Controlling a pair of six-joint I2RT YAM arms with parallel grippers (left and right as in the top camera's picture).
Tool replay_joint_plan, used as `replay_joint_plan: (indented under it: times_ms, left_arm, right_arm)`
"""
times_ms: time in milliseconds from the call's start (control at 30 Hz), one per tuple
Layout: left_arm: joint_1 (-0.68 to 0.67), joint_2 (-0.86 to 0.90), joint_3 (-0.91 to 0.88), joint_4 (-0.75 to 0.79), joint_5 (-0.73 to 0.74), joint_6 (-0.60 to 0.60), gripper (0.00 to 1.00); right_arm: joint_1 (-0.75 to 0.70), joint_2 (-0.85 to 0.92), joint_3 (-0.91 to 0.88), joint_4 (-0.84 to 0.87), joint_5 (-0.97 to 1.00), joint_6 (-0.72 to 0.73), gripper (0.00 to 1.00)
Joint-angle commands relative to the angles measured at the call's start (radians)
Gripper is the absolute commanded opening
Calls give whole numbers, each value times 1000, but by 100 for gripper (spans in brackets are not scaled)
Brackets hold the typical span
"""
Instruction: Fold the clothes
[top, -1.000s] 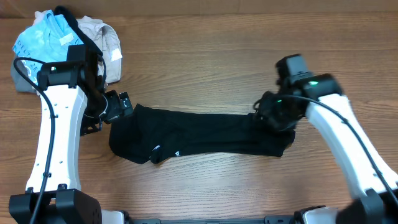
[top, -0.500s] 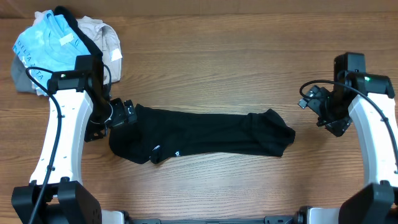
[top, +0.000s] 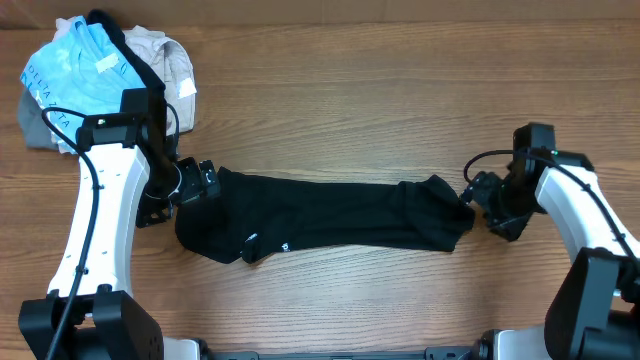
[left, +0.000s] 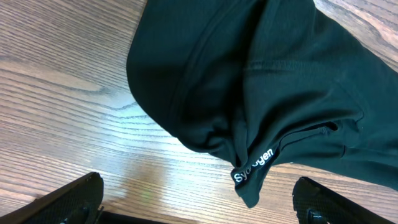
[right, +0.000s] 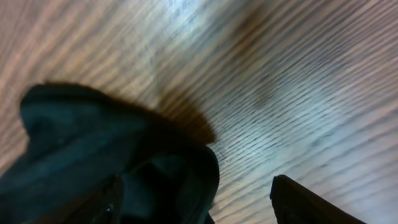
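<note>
Blurred, but you can see the shirt bunched against one finger and reaching in between the spread fingers; ahead of the tips lies wooden table.

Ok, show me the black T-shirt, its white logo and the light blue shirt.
black T-shirt (top: 330, 215): overhead view, mid fabric.
white logo (left: 254, 166): left wrist view, lettering.
light blue shirt (top: 70, 65): overhead view, front.

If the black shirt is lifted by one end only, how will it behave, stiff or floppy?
Probably floppy: the black shirt lies in soft, bunched folds, so it should sag and unfold. Pushed on the smooth table, it may bunch rather than slide.
</note>
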Motion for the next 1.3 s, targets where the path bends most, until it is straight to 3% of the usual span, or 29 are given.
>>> replay_joint_plan:
  times_ms: [0,300,433,667,967,1267]
  left_arm:
    - [-2,-15,-5,1,11,22,100]
    - [-2,-15,-5,0,11,22,100]
    - [-2,-15,-5,0,11,22,100]
    - [-2,-15,-5,1,11,22,100]
    - [-2,-15,-5,2,11,22,100]
    - [-2,-15,-5,3,11,22,100]
  right_arm:
    - [-1,6,-41,27,-71,-15,80]
    - [-1,6,-119,136,-198,-14,79]
    - [-1,6,-122,148,-204,-7,74]
    - [-1,6,-121,178,-198,-8,50]
    - [-1,6,-29,98,-34,-23,49]
    - [-1,6,28,26,-48,-56,50]
